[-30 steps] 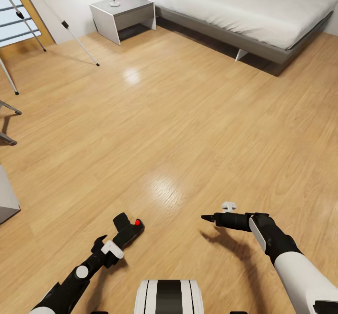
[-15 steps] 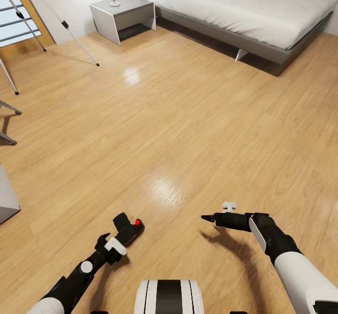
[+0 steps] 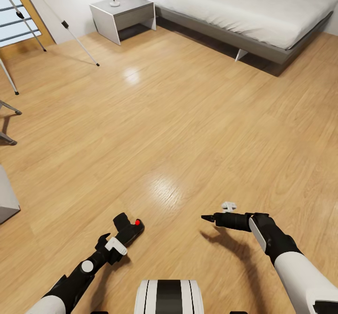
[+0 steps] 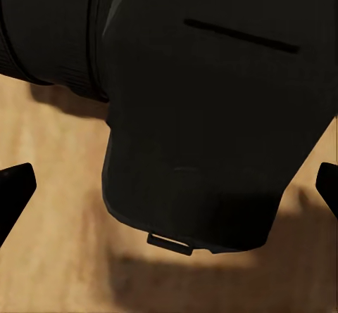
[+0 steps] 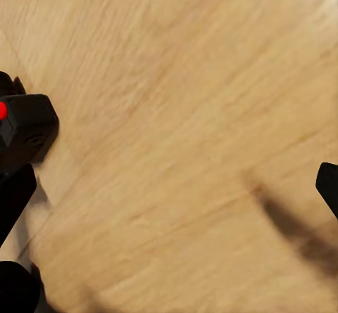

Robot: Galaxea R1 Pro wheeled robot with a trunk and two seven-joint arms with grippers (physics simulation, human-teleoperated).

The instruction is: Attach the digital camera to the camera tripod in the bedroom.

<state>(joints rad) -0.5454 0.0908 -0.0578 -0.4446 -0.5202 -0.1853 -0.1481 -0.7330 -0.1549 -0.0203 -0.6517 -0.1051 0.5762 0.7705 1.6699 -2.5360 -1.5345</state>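
Observation:
My left gripper [image 3: 127, 232] is open around the digital camera [image 3: 132, 228], a small black body with a red button on top, resting on the wood floor near my base. In the left wrist view the camera [image 4: 211, 116] lies in the gap between the two fingertips [image 4: 14, 190]. The camera also shows in the right wrist view [image 5: 24, 126]. My right gripper [image 3: 206, 218] hangs to the right of the camera, open and holding nothing. The camera tripod's thin silver legs [image 3: 80, 43] stand at the far left by the window; its head is out of view.
A grey low bed [image 3: 244, 3] fills the far right and a grey nightstand [image 3: 124, 15] with a dark vase stands beside it. The wood-framed window [image 3: 14, 18] is at the far left. A grey block [image 3: 7, 196] sits at the left edge. Open wood floor [image 3: 178, 116] lies ahead.
My left forearm has shifted slightly; the camera, the right gripper and the room stay where they were.

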